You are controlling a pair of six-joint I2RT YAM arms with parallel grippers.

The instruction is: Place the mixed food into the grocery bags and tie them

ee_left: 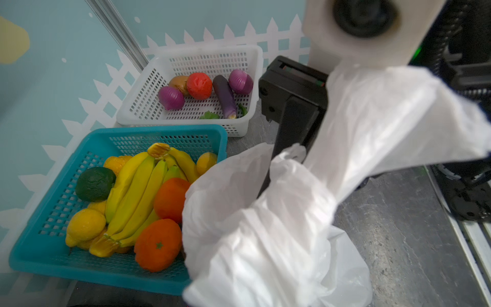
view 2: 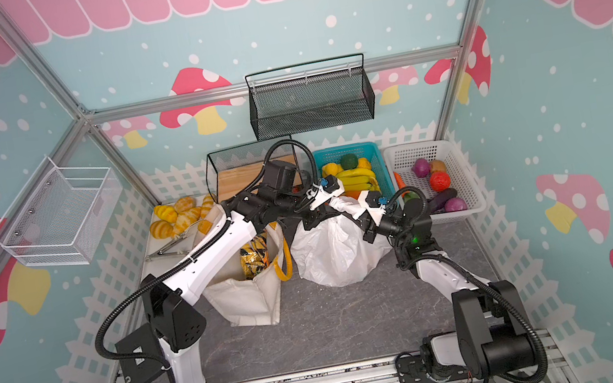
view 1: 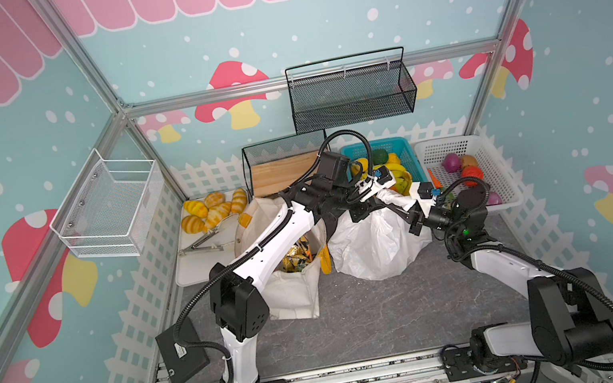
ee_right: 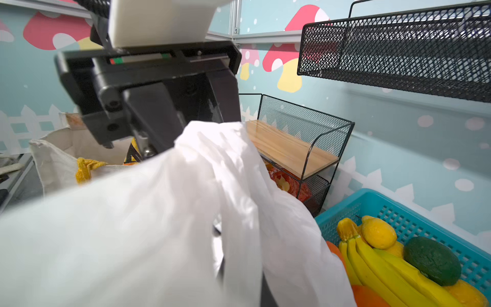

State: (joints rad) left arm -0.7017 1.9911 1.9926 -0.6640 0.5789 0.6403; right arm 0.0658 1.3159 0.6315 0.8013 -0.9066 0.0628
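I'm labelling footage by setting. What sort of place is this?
Probably a robot test cell dressed as a toy grocery stall: mushroom-print walls on an aluminium frame, a blue basket of toy fruit, a white basket of toy vegetables, and a left arm and right arm bolted to a rail.

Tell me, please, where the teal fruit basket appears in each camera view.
Top view: teal fruit basket at the back, right of centre, behind the white plastic bag.
Top view: same spot, left of the white vegetable basket.
Left wrist view: whole basket, next to the bag, white vegetable basket beyond it.
Right wrist view: one corner only, beyond the bag, beside the black wire rack.
Shared landmark: the banana bunch inside it.
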